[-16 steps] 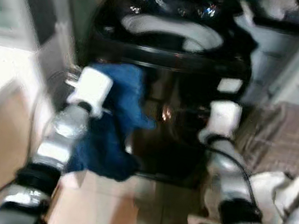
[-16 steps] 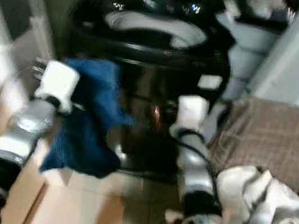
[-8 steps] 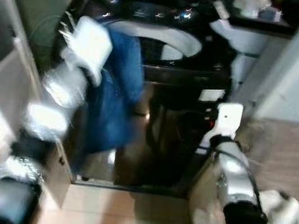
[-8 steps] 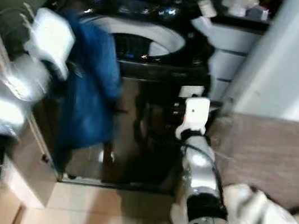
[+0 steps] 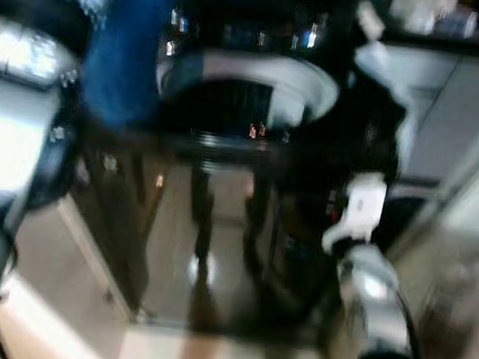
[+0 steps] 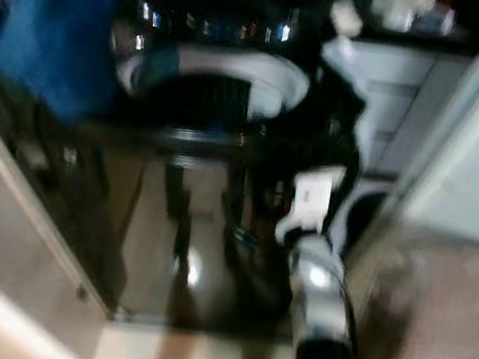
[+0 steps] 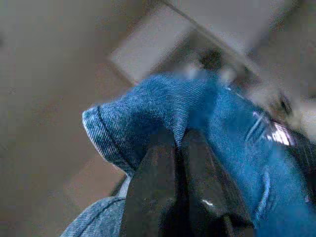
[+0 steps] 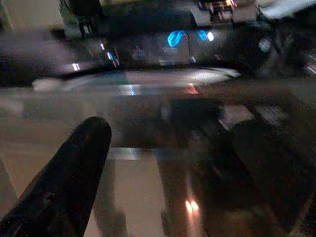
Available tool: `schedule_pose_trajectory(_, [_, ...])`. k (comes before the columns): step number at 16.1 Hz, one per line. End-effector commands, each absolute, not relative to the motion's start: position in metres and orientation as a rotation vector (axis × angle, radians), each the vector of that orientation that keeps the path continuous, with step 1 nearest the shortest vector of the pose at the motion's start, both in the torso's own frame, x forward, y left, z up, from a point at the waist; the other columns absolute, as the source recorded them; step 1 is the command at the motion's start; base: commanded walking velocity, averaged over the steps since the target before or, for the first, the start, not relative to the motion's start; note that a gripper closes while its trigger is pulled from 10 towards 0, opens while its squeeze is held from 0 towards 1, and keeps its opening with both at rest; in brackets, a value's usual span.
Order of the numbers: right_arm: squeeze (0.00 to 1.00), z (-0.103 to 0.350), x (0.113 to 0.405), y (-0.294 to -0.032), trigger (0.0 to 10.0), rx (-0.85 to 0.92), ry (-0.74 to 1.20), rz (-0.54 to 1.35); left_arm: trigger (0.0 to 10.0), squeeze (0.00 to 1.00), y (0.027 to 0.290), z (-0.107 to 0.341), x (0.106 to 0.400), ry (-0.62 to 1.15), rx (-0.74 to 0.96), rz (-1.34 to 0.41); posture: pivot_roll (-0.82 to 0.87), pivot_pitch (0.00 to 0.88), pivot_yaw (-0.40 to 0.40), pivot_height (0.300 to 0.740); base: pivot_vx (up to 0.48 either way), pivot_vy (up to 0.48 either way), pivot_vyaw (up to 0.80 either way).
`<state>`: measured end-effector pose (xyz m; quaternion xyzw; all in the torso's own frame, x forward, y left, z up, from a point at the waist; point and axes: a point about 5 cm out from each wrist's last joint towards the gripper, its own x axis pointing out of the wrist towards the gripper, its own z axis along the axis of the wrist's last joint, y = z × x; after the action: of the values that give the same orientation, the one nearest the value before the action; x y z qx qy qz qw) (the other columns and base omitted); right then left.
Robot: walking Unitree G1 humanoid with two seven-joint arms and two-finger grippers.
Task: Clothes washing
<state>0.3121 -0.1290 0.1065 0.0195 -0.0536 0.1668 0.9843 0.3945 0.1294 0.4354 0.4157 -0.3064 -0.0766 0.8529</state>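
Nearest the head camera, the left arm (image 5: 3, 115) rises as a large silver blur, its upper end cut off by the frame. In the left wrist view the left tool (image 7: 178, 148) has its two black fingers pressed together on a fold of blue denim garment (image 7: 217, 123), the hem bunched just beyond the tips; the room behind it is too smeared to read. From the head, that garment (image 5: 130, 35) hangs as a blue mass at the machine's left front corner, partly covering the rim, its top cut off.

The right arm (image 5: 371, 300) reaches forward low on the right, the white wrist block in front of the black washing machine (image 5: 213, 230). In the right wrist view the right tool (image 8: 163, 163) shows its fingers apart, one sharp, the other a dark blur, facing the glossy front panel.

Farther back lies the open drum ring (image 5: 264, 79), pale and round, with blurred panel lights behind. White objects (image 5: 422, 8) at the far right cannot be identified.
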Motion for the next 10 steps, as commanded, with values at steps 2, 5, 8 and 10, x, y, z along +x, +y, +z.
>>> schedule_pose_trajectory(2, [0.00, 0.103, 0.302, -0.124, 10.0, 0.057, -0.095, 0.326, 10.0, 0.00, 0.130, 0.402, 0.412, -0.511, 1.201, -0.057, -0.26, 0.000, 0.130, 0.740, 0.480, 0.000, 0.00])
schedule_pose_trajectory(5, [0.00, 0.101, 0.291, -0.131, 10.0, 0.050, -0.077, 0.294, 10.0, 0.00, 0.131, 0.319, 0.427, -0.200, 1.156, -0.249, -0.30, 0.000, 0.152, 0.740, 0.160, 0.000, 0.00])
schedule_pose_trajectory(8, [0.00, 0.103, 0.289, -0.131, 10.0, 0.037, -0.064, 0.300, 10.0, 1.00, 0.124, 0.275, 0.426, -0.065, 0.901, -0.394, -0.29, 0.000, 0.139, 0.740, 0.000, 0.000, 0.00])
schedule_pose_trajectory(10, [0.00, 0.105, 0.289, -0.126, 10.0, 0.037, -0.056, 0.333, 10.0, 1.00, 0.136, 0.275, 0.426, -0.047, 0.830, -0.375, -0.28, 0.000, 0.130, 0.740, 0.000, 0.000, 0.00])
